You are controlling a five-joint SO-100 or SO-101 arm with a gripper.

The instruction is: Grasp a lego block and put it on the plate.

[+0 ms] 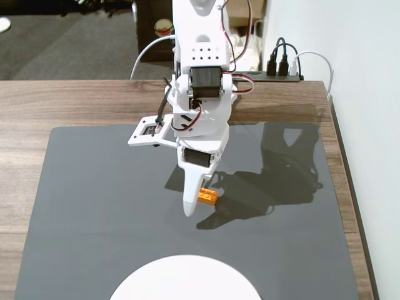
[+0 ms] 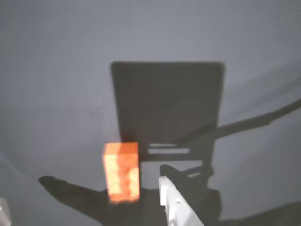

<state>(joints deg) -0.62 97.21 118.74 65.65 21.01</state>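
A small orange lego block (image 1: 207, 197) lies on the dark mat, just right of the white fixed finger (image 1: 189, 203) in the fixed view. My gripper (image 1: 199, 204) points down at the mat around it. In the wrist view the lego block (image 2: 121, 172) sits between a white finger (image 2: 175, 203) on the right and a sliver of the other finger (image 2: 3, 211) at the far left edge. The gripper (image 2: 83, 194) is open and nothing touches the brick. The white plate (image 1: 185, 278) is cut off by the bottom edge of the fixed view, well in front of the brick.
A dark grey mat (image 1: 94, 206) covers most of the wooden table (image 1: 62, 100). A power strip with plugs and cables (image 1: 281, 69) sits at the back right. The table's right edge (image 1: 350, 187) runs along a white wall.
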